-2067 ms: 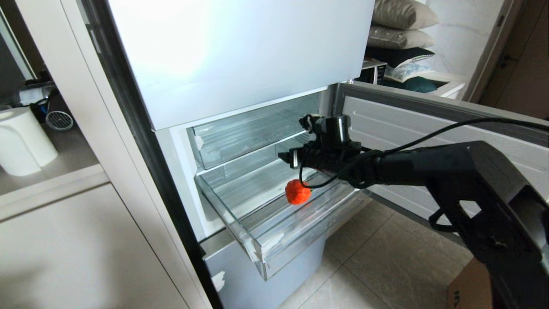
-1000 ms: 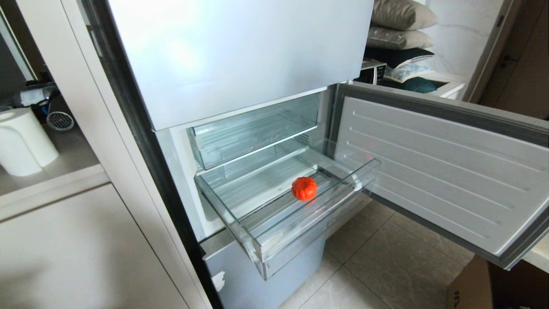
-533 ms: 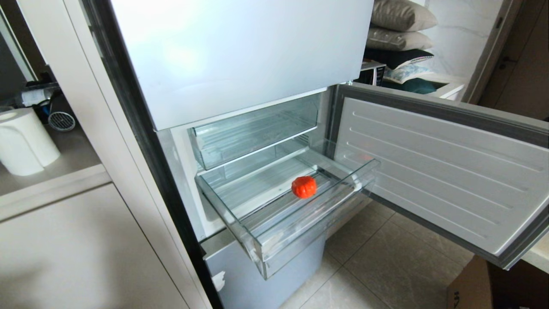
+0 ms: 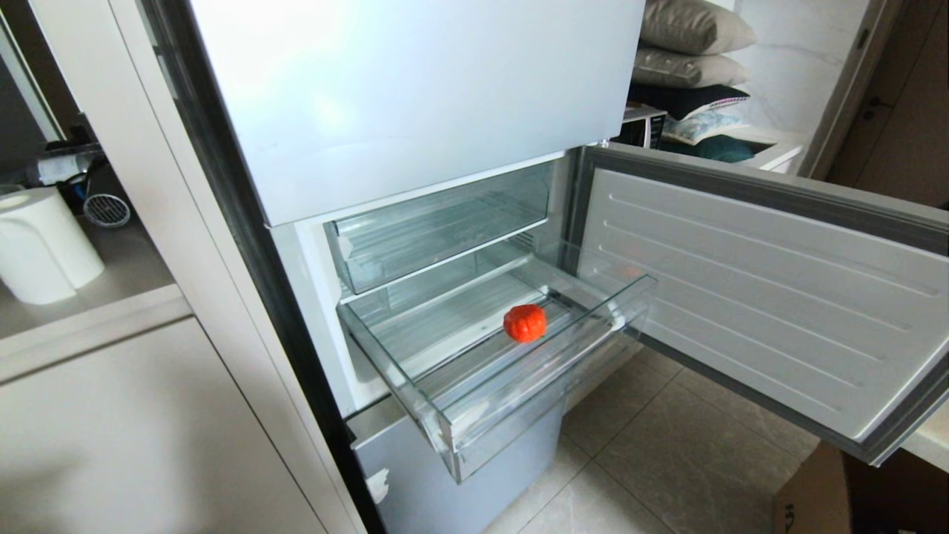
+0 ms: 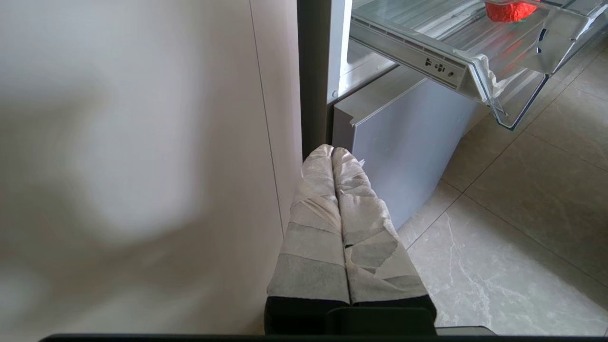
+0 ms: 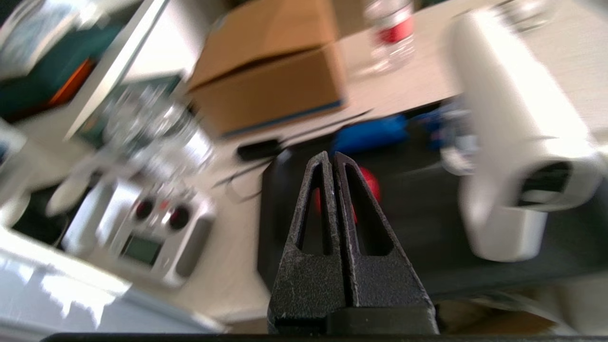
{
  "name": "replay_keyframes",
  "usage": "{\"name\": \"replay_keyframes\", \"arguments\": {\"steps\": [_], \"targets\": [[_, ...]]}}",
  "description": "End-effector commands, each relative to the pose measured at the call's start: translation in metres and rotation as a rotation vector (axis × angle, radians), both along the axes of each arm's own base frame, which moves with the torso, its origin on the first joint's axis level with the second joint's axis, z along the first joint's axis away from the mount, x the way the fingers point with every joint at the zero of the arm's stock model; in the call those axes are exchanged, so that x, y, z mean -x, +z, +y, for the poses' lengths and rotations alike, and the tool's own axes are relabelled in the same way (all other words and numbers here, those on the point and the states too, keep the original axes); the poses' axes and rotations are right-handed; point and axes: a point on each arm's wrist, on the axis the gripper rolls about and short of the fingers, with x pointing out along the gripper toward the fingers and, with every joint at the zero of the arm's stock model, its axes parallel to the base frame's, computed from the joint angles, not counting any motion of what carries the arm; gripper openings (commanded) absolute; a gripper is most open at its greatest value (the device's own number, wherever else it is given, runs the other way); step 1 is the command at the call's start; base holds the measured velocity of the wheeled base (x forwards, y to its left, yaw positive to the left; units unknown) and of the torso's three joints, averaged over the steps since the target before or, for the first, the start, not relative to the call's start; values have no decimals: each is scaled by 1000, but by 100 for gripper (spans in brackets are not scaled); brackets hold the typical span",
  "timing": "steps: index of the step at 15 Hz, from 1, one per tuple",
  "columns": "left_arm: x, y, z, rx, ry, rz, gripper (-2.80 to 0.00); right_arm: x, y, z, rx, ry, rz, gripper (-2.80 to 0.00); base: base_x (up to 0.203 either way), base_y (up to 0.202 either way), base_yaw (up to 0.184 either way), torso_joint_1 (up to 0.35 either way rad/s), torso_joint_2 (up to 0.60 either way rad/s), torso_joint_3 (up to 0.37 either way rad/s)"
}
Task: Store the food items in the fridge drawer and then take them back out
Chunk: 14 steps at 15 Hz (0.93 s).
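Pointing at a cluttered counter, the right gripper [image 6: 333,156] has its black fingers pressed together, empty; a red fruit [image 6: 368,183] shows behind their tips on a dark surface, with a cardboard box [image 6: 266,80] beyond. The left gripper [image 5: 332,151], its wrapped fingers also closed on nothing, hangs low beside the fridge. An orange fruit [image 4: 525,323] sits in the pulled-out drawer [image 4: 460,423], near its front lip, under the upper drawer [image 4: 437,222]. The door [image 4: 756,297] stands open.
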Motion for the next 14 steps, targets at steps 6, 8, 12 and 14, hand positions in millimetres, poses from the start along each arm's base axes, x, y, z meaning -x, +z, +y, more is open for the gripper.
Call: {"name": "replay_keyframes", "arguments": {"steps": [6, 8, 12, 14], "targets": [[0, 0, 0, 0, 1, 2, -280, -57, -88, -56, -106, 152, 206, 0, 0, 0, 0, 0, 0, 0], [0, 0, 0, 0, 1, 2, -280, -71, -101, -74, -105, 128, 246, 0, 0, 0, 0, 0, 0, 0], [0, 0, 0, -1, 1, 3, -280, -95, -117, -100, -61, 85, 329, 0, 0, 0, 0, 0, 0, 0], [0, 0, 0, -1, 1, 3, -280, -108, -126, -109, -54, 106, 343, 0, 0, 0, 0, 0, 0, 0]]}}
